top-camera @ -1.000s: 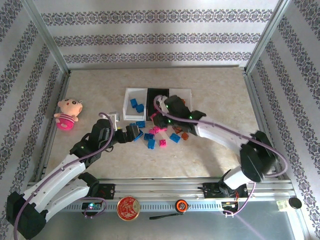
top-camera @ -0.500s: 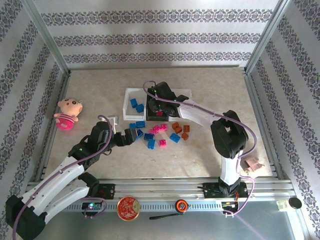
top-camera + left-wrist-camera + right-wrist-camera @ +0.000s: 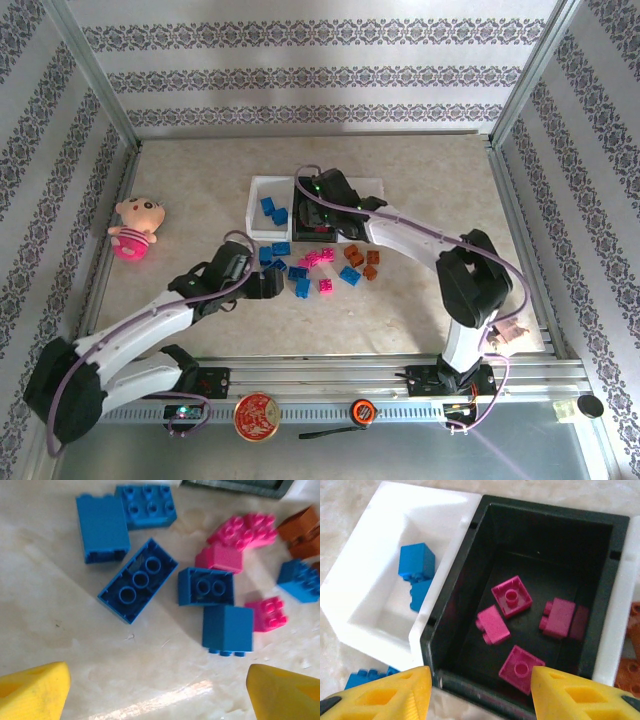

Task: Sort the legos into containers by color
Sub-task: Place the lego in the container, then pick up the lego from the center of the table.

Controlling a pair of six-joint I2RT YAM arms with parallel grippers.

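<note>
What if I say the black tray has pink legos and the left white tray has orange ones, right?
No. The right wrist view shows blue legos in the left white tray, not orange. The black tray has pink legos.

Trays (image 3: 262, 181) in a row, loose bricks (image 3: 322, 260) before them.
The left tray (image 3: 375, 640) holds two bricks (image 3: 416, 562), the middle tray (image 3: 447, 595) four; the doll (image 3: 135, 228) lies far left on the table (image 3: 430, 180).
</note>
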